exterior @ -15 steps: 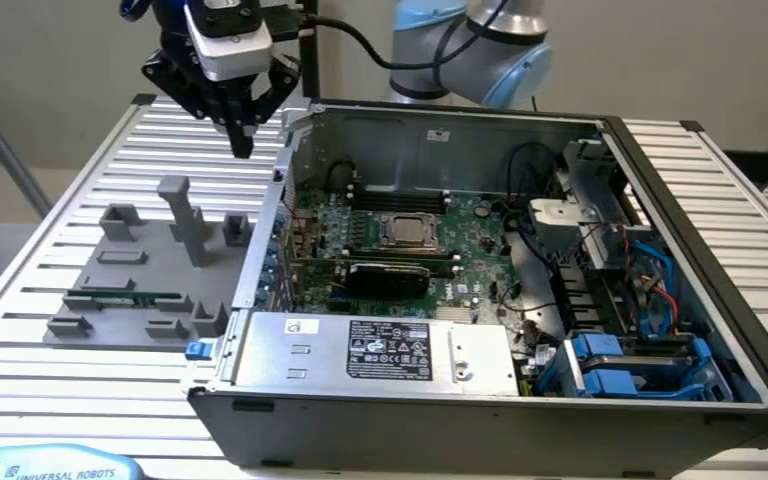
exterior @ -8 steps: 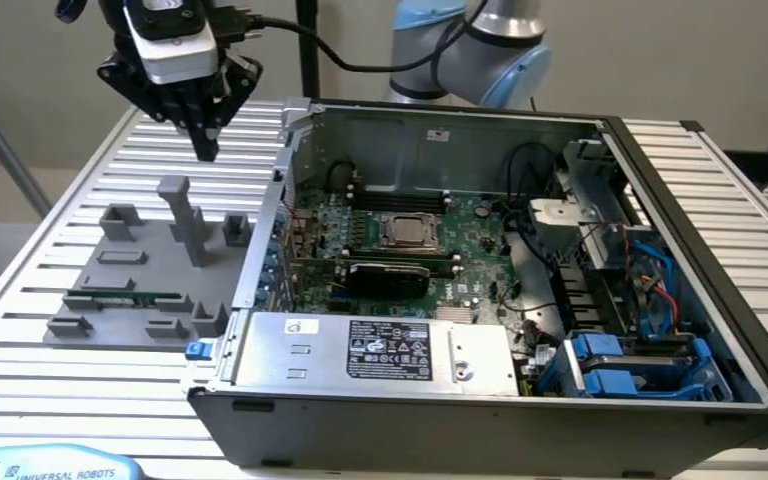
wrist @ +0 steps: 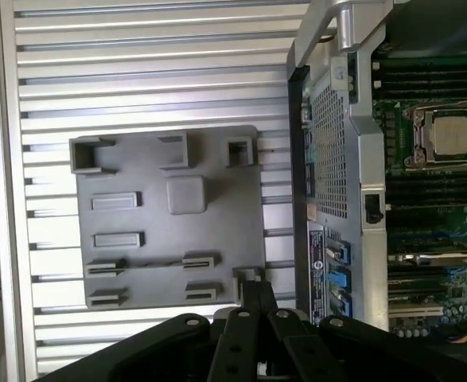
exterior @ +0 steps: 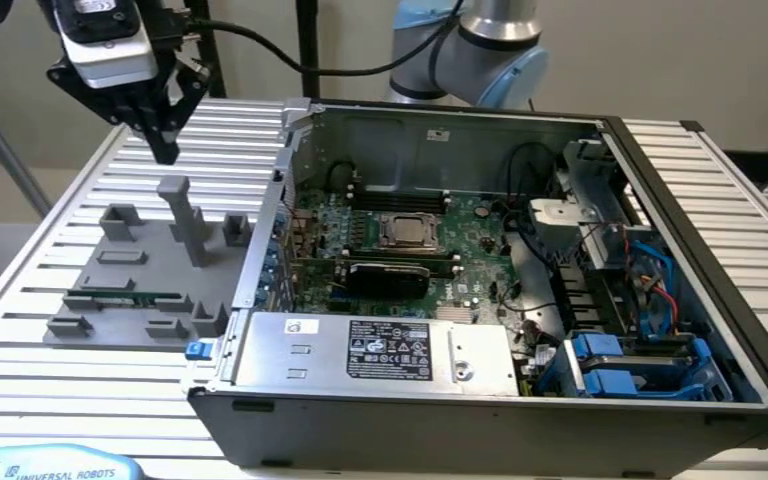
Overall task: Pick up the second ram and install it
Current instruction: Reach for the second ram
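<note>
On my exterior feed the gripper (exterior: 165, 150) hangs at about 10 o'clock in the frame. Its black fingers are drawn together to a point, with nothing between them. It is up in the air above the far edge of the grey fixture plate (exterior: 104, 265) and touches nothing.

The second ram (exterior: 124, 297) lies flat in its holders on that plate, at roughly 6 o'clock from the gripper and well apart from it. It is a thin green stick near the plate's near edge. A tall grey post (exterior: 177, 215) stands upright on the plate between the two.

The plate rests on a table (exterior: 11, 340) of pale aluminium slats that run across the whole work surface. At 3 o'clock from the plate, just beside it, the open computer case (exterior: 491, 115) lies on its side. Inside it I see the green motherboard (exterior: 471, 215), the processor socket (exterior: 408, 231) and a silver power supply (exterior: 371, 350).

Behind the table is a plain beige wall (exterior: 704, 60). The arm (exterior: 491, 45), grey and pale blue, rises at about 12 o'clock.
</note>
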Action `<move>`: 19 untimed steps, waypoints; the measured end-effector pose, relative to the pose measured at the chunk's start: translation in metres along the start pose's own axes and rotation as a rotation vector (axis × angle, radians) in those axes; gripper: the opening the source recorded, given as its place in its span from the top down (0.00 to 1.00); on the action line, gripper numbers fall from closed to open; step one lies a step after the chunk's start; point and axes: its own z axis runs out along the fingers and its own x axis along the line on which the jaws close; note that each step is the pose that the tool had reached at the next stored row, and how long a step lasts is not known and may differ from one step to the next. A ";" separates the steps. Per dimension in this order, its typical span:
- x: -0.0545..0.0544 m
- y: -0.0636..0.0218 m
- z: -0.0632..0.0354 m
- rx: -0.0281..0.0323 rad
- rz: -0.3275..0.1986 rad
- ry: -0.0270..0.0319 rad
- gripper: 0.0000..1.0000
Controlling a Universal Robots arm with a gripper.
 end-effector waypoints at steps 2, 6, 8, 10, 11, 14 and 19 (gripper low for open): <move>0.009 -0.0013 0.0007 0.0000 0.000 0.0000 0.89; 0.027 -0.0035 0.0025 0.0000 0.000 0.0000 0.89; 0.036 -0.0045 0.0036 0.0000 0.000 -0.0001 0.89; 0.045 -0.0055 0.0047 0.0000 0.000 0.0000 0.89; 0.050 -0.0060 0.0054 0.0000 0.000 0.0000 0.89; 0.064 -0.0074 0.0076 0.0001 0.000 0.0001 0.89; 0.086 -0.0097 0.0109 0.0000 0.000 0.0000 0.89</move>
